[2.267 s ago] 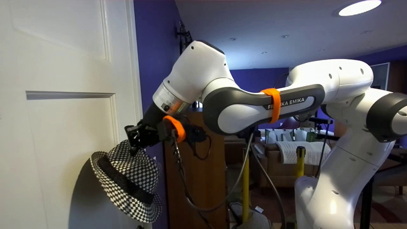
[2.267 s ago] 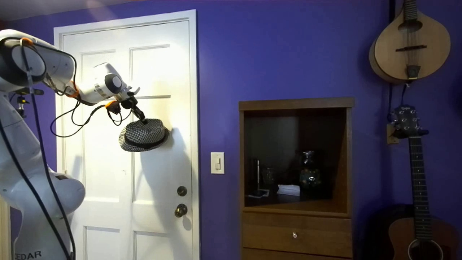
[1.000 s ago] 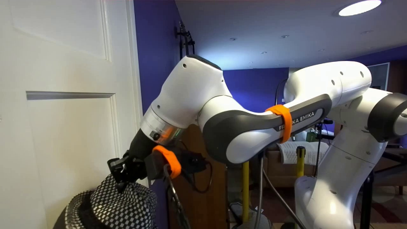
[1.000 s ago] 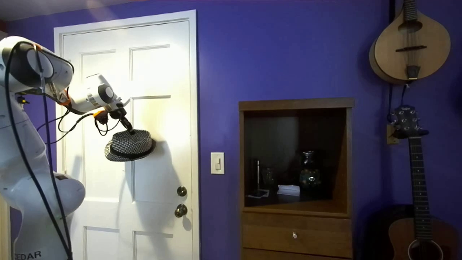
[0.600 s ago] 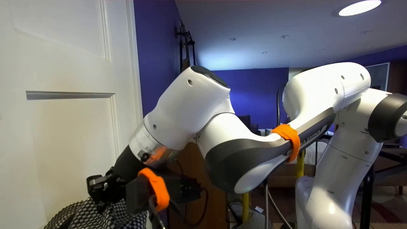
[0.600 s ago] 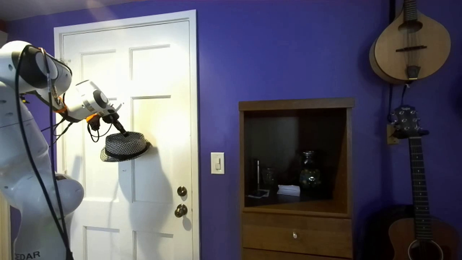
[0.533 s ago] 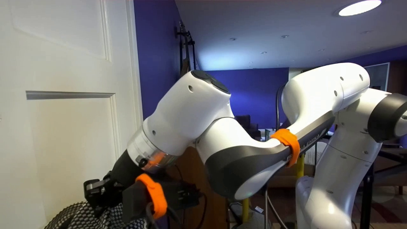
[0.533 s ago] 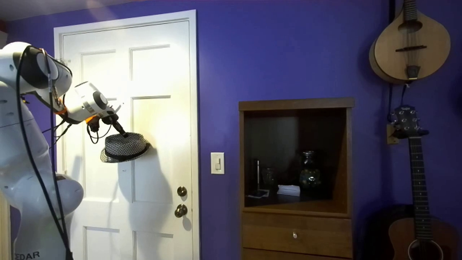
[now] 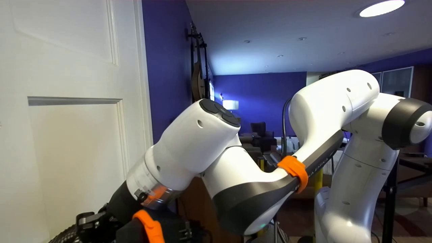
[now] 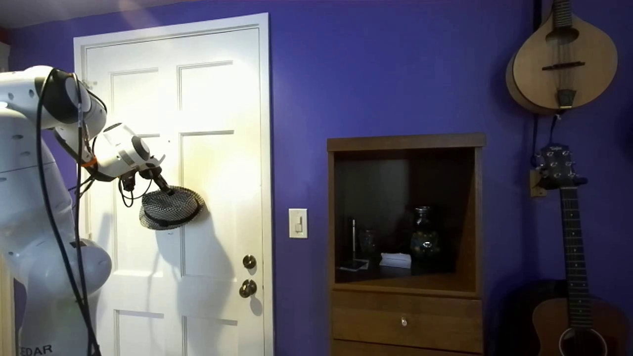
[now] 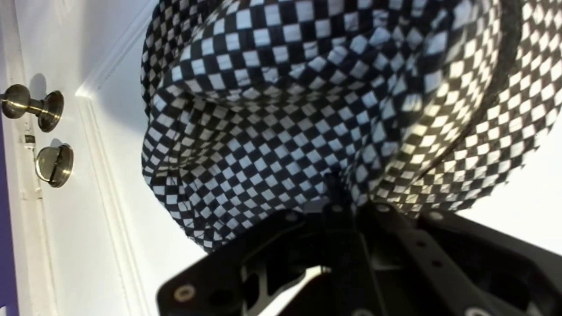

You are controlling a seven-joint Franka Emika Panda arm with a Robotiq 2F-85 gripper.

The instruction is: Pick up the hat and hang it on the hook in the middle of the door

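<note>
The hat is black and white checkered with a dark band. It hangs tilted in front of the white panelled door. My gripper is shut on the hat's crown from above. In the wrist view the fingertips pinch a fold of the hat, and the fabric around them is creased. In an exterior view only a bit of the hat shows at the bottom left. Whether the hat touches the door, I cannot tell. A small mark shows on the door just below the brim; whether it is the hook is unclear.
A door knob and a lock sit at the door's right edge. A brown wooden cabinet stands against the purple wall, near a light switch. Guitars are further right. Cables hang along the arm.
The gripper and the hat have moved down, and leftward in both exterior views. The hat is more tilted and has almost left the bottom of an exterior view. The gripper stays shut on it.
</note>
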